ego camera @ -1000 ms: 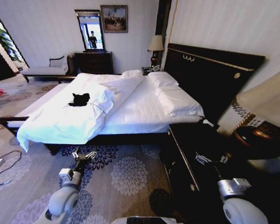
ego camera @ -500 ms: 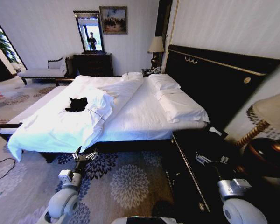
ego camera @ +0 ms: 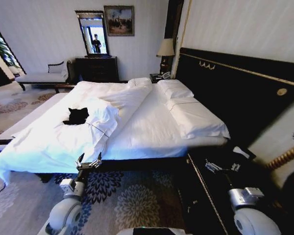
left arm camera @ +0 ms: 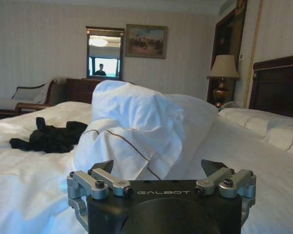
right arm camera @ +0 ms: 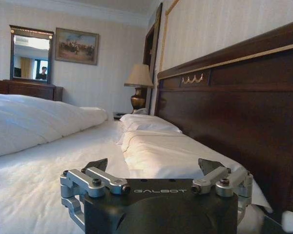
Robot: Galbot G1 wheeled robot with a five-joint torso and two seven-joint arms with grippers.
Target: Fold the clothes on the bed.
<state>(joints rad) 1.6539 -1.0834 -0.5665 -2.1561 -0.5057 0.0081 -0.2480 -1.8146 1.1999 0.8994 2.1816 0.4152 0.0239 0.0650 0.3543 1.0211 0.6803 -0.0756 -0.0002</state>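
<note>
The clothes (ego camera: 77,116), one small black crumpled garment, lie on the white duvet on the left half of the bed (ego camera: 152,122); they also show as the clothes (left arm camera: 49,138) beside a raised duvet fold (left arm camera: 146,126). My left gripper (ego camera: 89,163) hangs open and empty at the bed's near edge, short of the garment, and its own camera shows that gripper (left arm camera: 158,168) with jaws spread. My right gripper (ego camera: 224,166) is open over the dark nightstand, seen up close as the right gripper (right arm camera: 156,165) facing the pillows (right arm camera: 146,124).
A dark headboard (ego camera: 235,93) runs along the bed's right. A dark nightstand (ego camera: 220,196) stands under my right arm. A patterned carpet (ego camera: 137,205) lies in front. Far back are a dresser with mirror (ego camera: 98,68), a bench (ego camera: 36,77) and a lamp (ego camera: 165,49).
The whole picture has shifted: the camera has moved closer to the bed and turned, and the lamp at the right edge partly left the view. Both grippers hold the same pose.
</note>
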